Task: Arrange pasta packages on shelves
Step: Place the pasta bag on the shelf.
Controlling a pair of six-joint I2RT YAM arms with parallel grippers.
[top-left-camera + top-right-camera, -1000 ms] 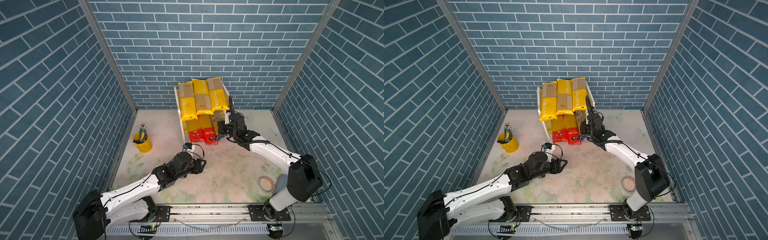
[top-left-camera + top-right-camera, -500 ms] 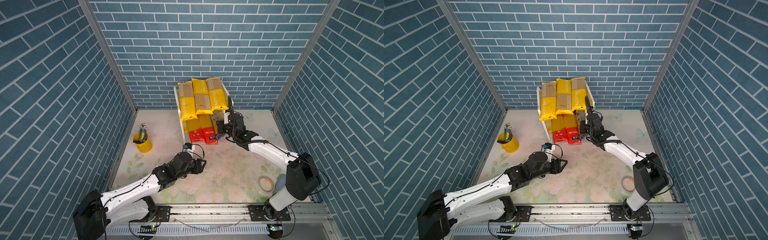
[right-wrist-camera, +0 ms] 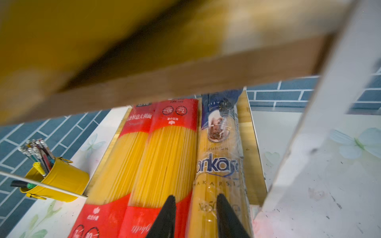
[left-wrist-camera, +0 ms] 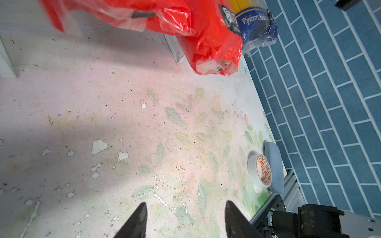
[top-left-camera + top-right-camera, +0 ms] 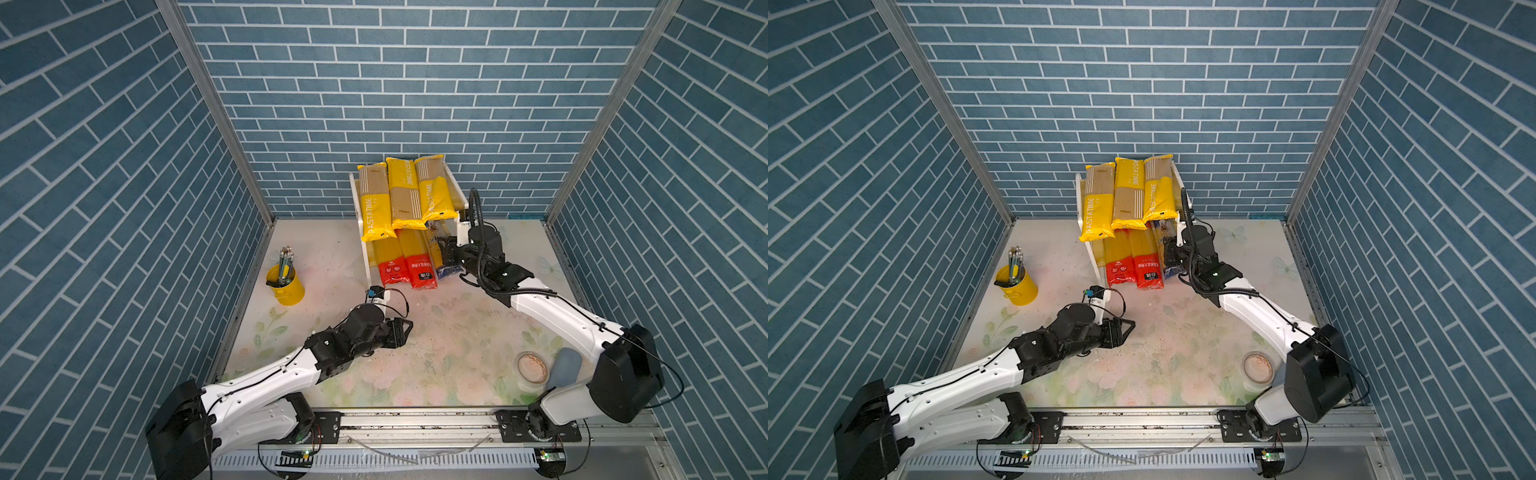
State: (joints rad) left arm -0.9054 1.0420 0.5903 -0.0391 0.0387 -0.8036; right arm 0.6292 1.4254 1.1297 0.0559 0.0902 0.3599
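Right pincer point(image 3: 194, 201) parted and empty over the lower tier; left pincer point(image 4: 185, 206) agape too, low above the table point(image 4: 103, 103). On the shelves point(image 5: 357, 208): three yellow bags point(image 5: 401, 187) up top, two red-ended bags point(image 5: 409, 266) beside one blue-ended bag point(image 3: 218, 169) below. Seemingly placing finished; next, withdraw without snagging the upper board. Legible: PASTATIME on the yellow ones; "anka", "No5" on the blue-ended one.

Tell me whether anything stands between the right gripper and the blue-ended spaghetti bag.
Nothing visible does: the right gripper, jaws apart, is right at the blue-ended bag, which lies on the lower shelf beside a red-ended bag.
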